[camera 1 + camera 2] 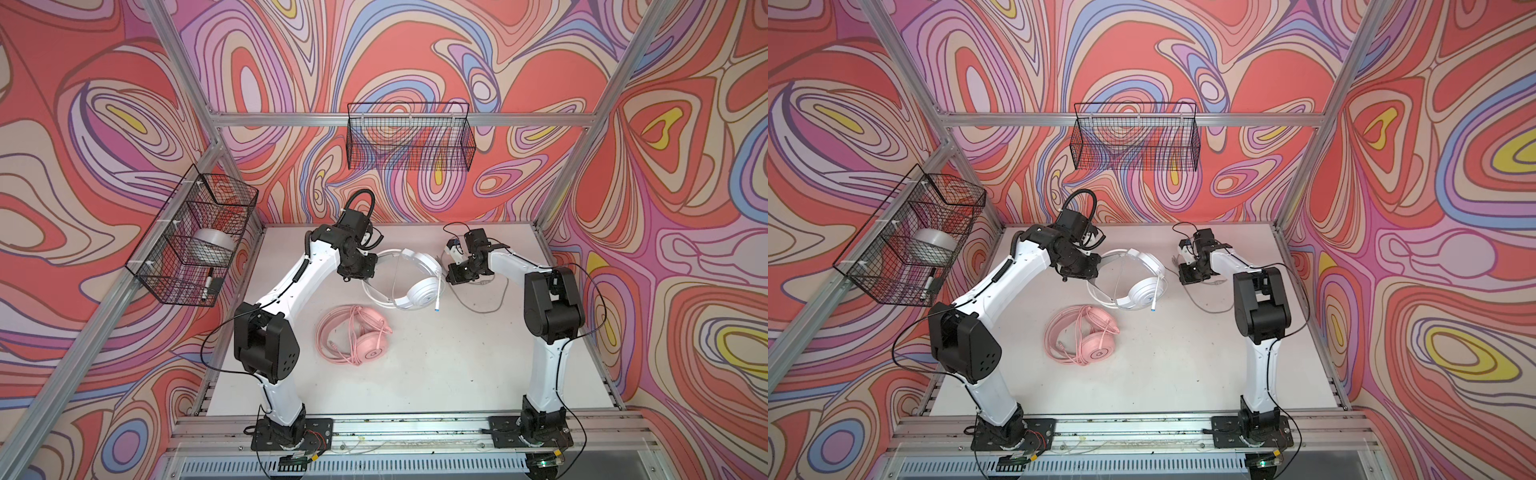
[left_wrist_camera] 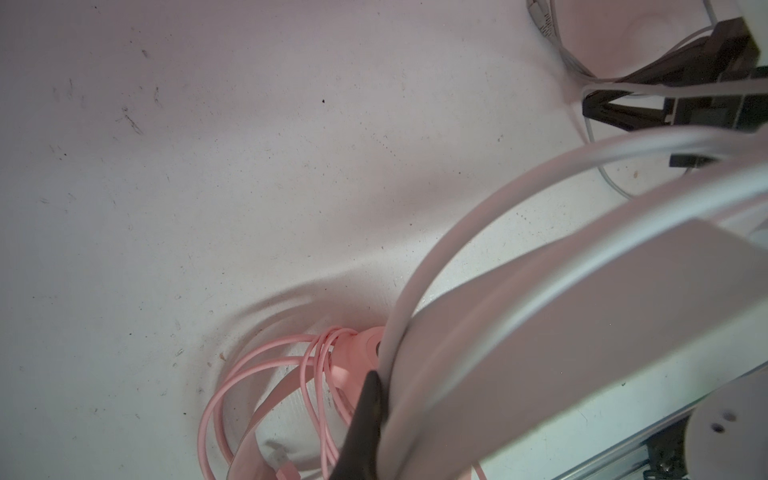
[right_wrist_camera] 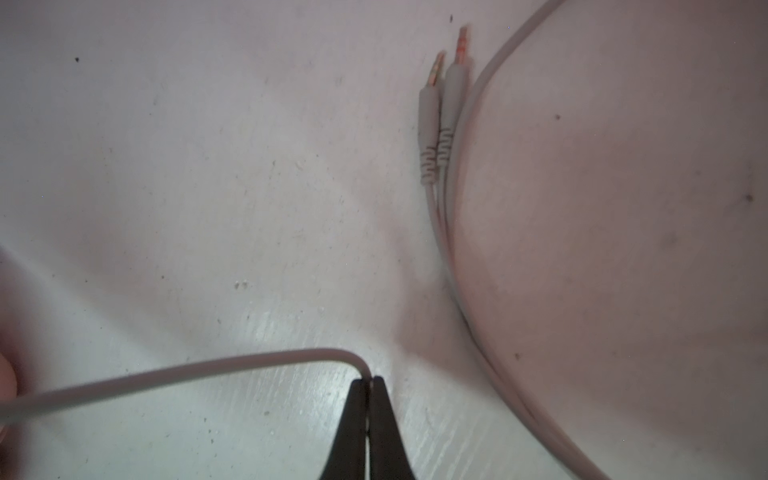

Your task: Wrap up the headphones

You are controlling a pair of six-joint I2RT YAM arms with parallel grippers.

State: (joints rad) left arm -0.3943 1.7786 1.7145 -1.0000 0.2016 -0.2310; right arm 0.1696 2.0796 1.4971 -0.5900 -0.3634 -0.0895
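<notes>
The white headphones (image 1: 419,291) hang tilted above the table in both top views (image 1: 1144,293). My left gripper (image 1: 376,266) is shut on their headband (image 2: 540,332). In the left wrist view only one dark finger (image 2: 370,415) shows beside the band. My right gripper (image 3: 368,380) is shut on their pale grey cord (image 3: 187,370), just right of the earcup in a top view (image 1: 451,277). The rest of the cord loops loose on the table (image 1: 478,309), its two jack plugs (image 3: 440,108) lying side by side. The pink headphones (image 1: 372,345) lie flat at the table's front left, pink cord (image 2: 232,374) coiled around them.
A black wire basket (image 1: 409,137) hangs on the back wall. Another wire basket (image 1: 195,237) on the left wall holds a tape roll (image 1: 214,245) and a marker (image 1: 208,282). Aluminium frame posts and patterned walls close in the white table (image 1: 415,382).
</notes>
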